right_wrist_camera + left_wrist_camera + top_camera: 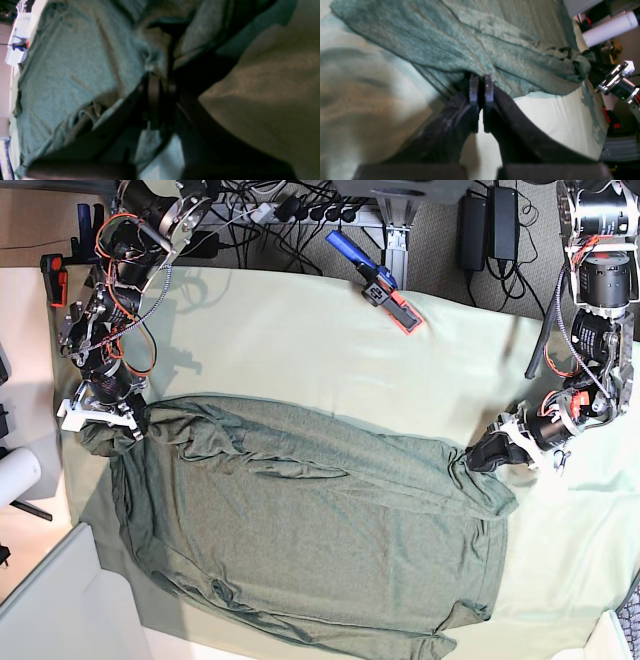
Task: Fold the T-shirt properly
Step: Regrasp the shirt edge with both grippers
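Overhead and wrist views of a two-arm rig at the start of a fold. The T-shirt (310,540), a dark olive knit, lies spread almost flat on the table (300,330), which is draped in a paler green cloth; the body is open, with loose wrinkles across the upper part and a fold along the far edge. The left hand (490,452), at the right of the overhead view, is closed on the shirt's edge at that side, and its wrist view shows the two fingers (474,87) pressed nearly together with fabric bunched at their tips. The right hand (110,412), at the left of the overhead view, is likewise clamped on the shirt at the opposite corner, where the cloth is gathered into a small lump; its wrist view is dim, but the fingers (153,90) stand narrow with fabric pinched between them. Both grips sit along the shirt's far edge. As judged from this layout, the far part has already been carried over the body; any further folds remain. A blue and orange tool (378,280) lies well apart on the far side of the table.
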Motion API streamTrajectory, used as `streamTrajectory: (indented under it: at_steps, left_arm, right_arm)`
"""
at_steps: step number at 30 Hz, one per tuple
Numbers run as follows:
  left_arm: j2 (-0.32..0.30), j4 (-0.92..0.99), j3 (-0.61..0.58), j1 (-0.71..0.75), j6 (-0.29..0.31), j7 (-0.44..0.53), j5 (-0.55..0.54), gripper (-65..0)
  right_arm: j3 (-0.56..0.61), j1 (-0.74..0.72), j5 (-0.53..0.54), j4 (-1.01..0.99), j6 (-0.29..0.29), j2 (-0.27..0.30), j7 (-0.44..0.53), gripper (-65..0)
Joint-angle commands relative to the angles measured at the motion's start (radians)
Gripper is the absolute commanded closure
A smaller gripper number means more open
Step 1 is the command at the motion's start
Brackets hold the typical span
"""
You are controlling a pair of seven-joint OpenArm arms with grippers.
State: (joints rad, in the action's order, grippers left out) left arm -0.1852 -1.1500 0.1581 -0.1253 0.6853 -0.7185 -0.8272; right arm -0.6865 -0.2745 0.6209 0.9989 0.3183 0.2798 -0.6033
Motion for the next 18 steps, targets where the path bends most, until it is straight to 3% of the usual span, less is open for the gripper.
streamTrajectory:
  at_steps: [1,3,7,13,18]
  left_arm:
    - [-0.007,-0.011,0.003,-0.021,0.013,0.007,-0.02,0.0]
    - [-0.011,-0.011,0.003,-0.021,0.013,0.0,-0.03,0.0]
    - [-0.038,-0.012,0.006,-0.021,0.013,-0.082,-0.161,0.0]
    - [-0.114,-0.108,0.006,0.024,0.013,-0.132,-0.174,0.0]
    - [-0.181,-0.269,0.006,0.087,0.013,-0.132,-0.178,0.0]
  right_arm:
    - [0.003,-0.019,0.004,0.013,0.026,0.016,0.024,0.0]
    - [0.002,-0.018,-0.007,0.013,0.026,0.017,0.024,0.0]
    - [0.001,-0.016,0.05,0.021,0.029,0.029,-0.037,0.0]
    - [-0.029,0.012,0.106,0.092,0.048,0.055,-0.142,0.0]
    - [-0.029,0.035,0.107,0.122,0.048,0.058,-0.168,0.0]
